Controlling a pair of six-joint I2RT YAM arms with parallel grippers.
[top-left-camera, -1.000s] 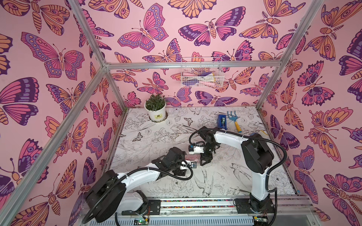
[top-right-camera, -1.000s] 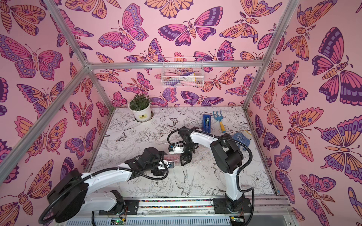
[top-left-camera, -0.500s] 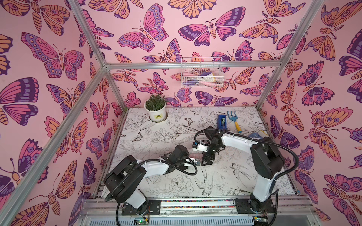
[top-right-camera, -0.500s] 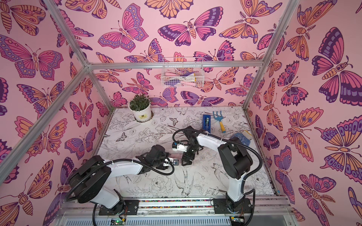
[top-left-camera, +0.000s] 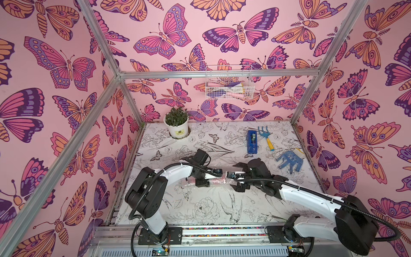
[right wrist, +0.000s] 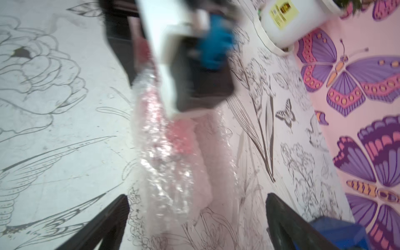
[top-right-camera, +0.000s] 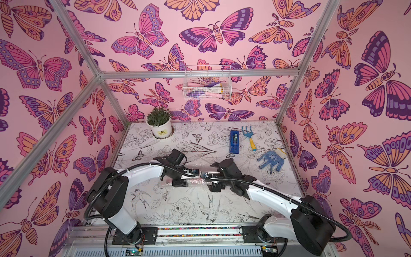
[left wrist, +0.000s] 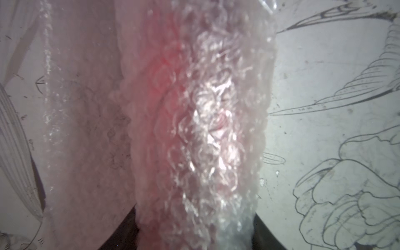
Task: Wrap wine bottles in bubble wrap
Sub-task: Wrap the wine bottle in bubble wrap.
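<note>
In a top view, a rolled tube of bubble wrap (top-left-camera: 219, 181) lies mid-table (top-left-camera: 200, 213), lower centre of the frame, between two arms reaching in from either side. The left gripper (left wrist: 193, 233) is clamped on the roll, and red from the wine bottle (left wrist: 164, 71) glows through the film. The right gripper (right wrist: 195, 195) stands wide, the roll's other end between its fingers, untouched. Rolling looks nearly done. Next the roll likely needs securing, perhaps with the blue tape dispenser (top-left-camera: 252, 142) at the table's upper right.

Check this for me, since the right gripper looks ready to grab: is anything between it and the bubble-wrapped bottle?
Nothing visible. The open right gripper directly faces the end of the bubble wrap roll; the left gripper clamps the roll farther along.
</note>
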